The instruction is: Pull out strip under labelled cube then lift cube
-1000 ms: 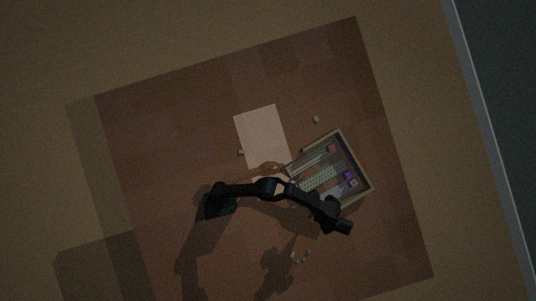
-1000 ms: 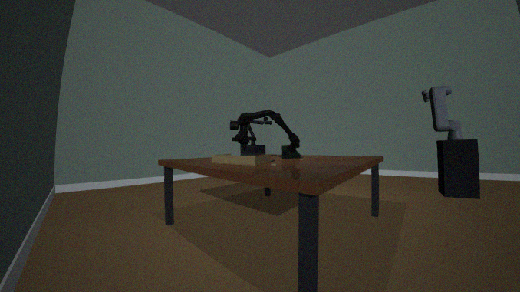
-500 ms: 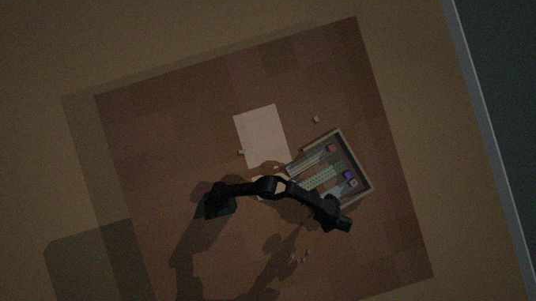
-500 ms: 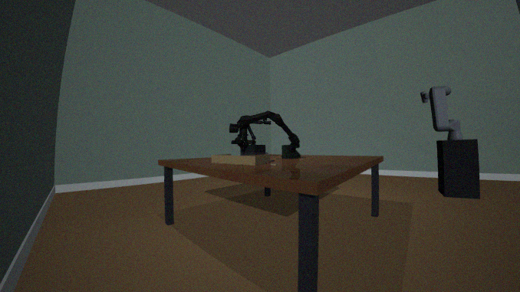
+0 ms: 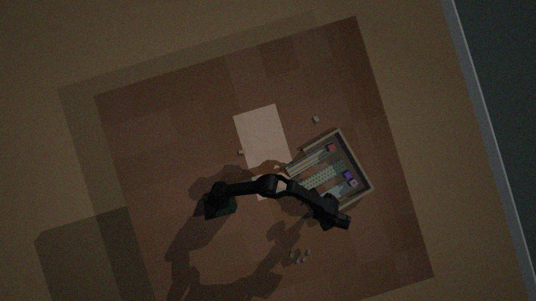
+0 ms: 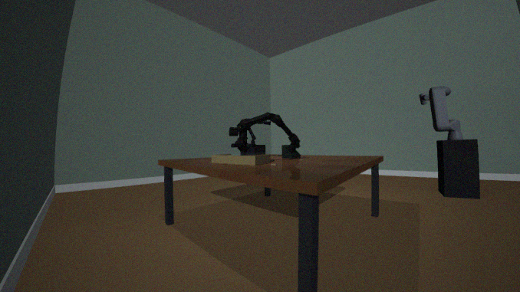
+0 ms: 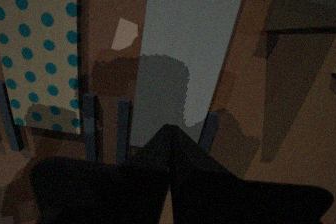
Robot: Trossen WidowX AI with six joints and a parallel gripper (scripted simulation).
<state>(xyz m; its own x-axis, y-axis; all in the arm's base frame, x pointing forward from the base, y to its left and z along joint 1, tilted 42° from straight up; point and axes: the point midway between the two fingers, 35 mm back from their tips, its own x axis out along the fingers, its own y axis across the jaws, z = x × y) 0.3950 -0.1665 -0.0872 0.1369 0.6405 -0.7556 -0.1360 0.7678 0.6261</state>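
The labelled cube (image 5: pixel 353 182), pink with a dark mark, sits at the far end of the plain pale blue strip (image 5: pixel 339 192) (image 7: pixel 164 90) inside the tray. A purple cube (image 5: pixel 348 175) stands close beside it. A red cube (image 5: pixel 331 147) is at the far end of the striped strip (image 5: pixel 307 163). The teal-dotted strip (image 5: pixel 319 177) (image 7: pixel 39 55) lies between the other two. My gripper (image 7: pixel 169 130) is shut and empty, its tips over the near end of the plain strip in the wrist view. The arm hides the fingers in the top view.
The tray (image 5: pixel 356 159) (image 6: pixel 230 159) has raised walls around the far ends. Dark upright posts (image 7: pixel 123 131) flank the strips' near ends. A white sheet (image 5: pixel 261 136), small blocks (image 5: pixel 315 118) and several pebbles (image 5: pixel 308 251) lie on the table. Another robot (image 6: pixel 439 109) stands on a pedestal away from the table.
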